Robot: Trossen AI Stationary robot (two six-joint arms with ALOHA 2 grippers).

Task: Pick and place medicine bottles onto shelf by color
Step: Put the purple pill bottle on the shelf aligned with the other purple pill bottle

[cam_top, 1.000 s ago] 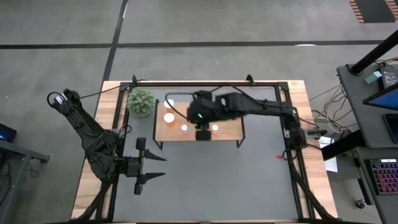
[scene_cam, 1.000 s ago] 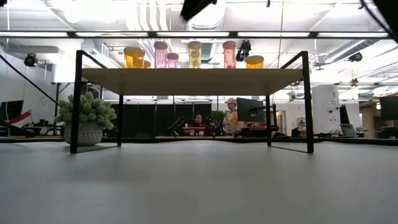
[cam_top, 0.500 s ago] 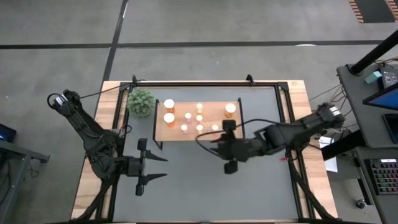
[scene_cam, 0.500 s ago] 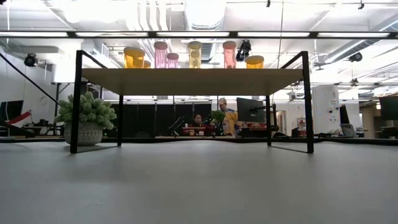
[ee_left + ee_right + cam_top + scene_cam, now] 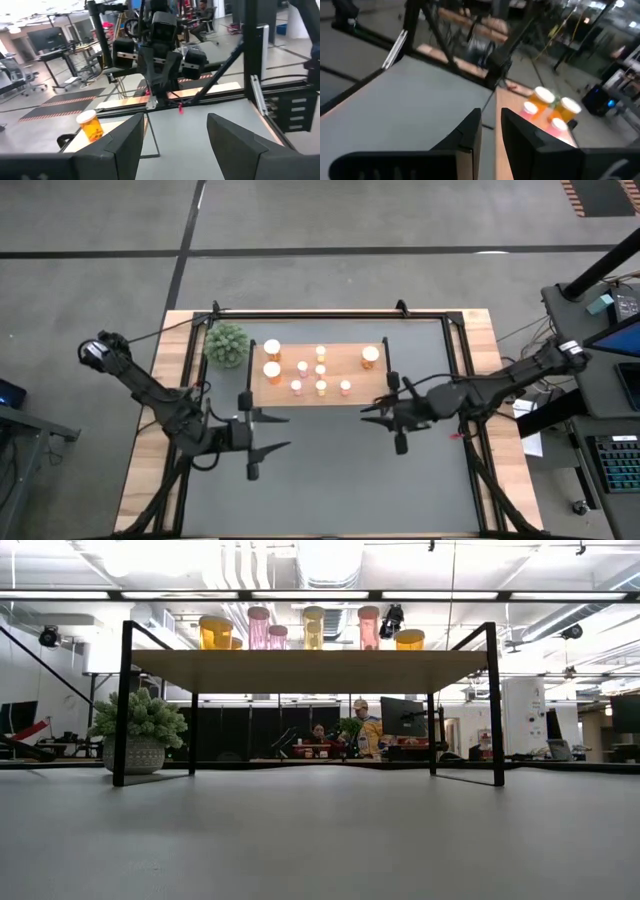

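Eight or so medicine bottles (image 5: pixel 320 370) already stand on the shelf (image 5: pixel 352 392) near the desk's far edge — none visible on the bare table (image 5: pixel 330 480), so the sort looks essentially done.

Layout from the high view: two large orange ones at the shelf's left end, one large orange at the right end, small pink and yellow ones clustered between them. The low view shows them upright with gaps between — the grouping reads as by color, though the third orange sits apart from the other two.

Right gripper (image 5: pixel 392 420) sits just off the shelf's front-right corner, over open table, holding nothing. Its fingers are nearly together in the right wrist view, a narrow gap showing. Looks like a retreat pose, well clear of the bottles so nothing gets bumped.

Left gripper (image 5: pixel 262 434) is over the table in front of the shelf's left end, fingers (image 5: pixel 125 145) spread wide, empty — still moving, toward the shelf and to the right.

Plant (image 5: pixel 227 344) sits at the far-left corner beside the shelf, not part of the job.

My read: no pick left unless a bottle is hidden from these views.
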